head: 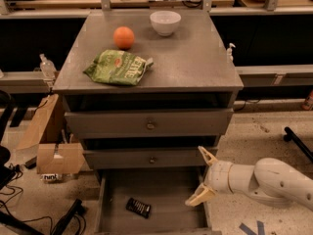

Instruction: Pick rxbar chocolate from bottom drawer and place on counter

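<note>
Gripper (195, 176) hung over the right edge of the pulled-out bottom drawer (103, 199), claw spread wide, holding nothing. Rxbar chocolate (138, 207) lay on the drawer floor, left of centre (well apart from the claw). Counter (195, 58) held green chip bag (119, 67), orange (123, 37), white bowl (165, 22).

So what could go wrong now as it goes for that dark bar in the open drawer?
The gripper hangs by the right wall of the bottom drawer, jaws spread; it might clip that wall or the drawer above while reaching. The rxbar chocolate lies flat on the floor, so the jaws could slide over it.
</note>
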You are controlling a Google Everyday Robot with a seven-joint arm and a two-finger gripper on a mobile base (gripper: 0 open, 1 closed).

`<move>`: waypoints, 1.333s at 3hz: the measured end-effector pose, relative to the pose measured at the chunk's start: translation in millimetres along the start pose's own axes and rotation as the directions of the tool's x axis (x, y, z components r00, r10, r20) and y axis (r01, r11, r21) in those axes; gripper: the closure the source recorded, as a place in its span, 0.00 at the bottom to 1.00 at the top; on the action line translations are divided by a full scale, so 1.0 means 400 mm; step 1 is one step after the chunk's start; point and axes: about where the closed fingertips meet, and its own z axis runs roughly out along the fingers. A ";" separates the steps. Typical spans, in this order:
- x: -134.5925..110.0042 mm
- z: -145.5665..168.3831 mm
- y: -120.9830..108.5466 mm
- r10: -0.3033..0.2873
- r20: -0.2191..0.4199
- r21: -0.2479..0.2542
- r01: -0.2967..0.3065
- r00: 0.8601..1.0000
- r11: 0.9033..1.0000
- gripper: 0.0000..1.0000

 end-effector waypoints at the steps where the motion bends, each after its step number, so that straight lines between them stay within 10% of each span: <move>1: 0.090 0.097 0.018 0.005 -0.032 -0.031 -0.006 0.999 0.999 0.00; 4: 0.190 0.267 0.079 0.076 -0.041 -0.089 -0.080 0.996 0.993 0.00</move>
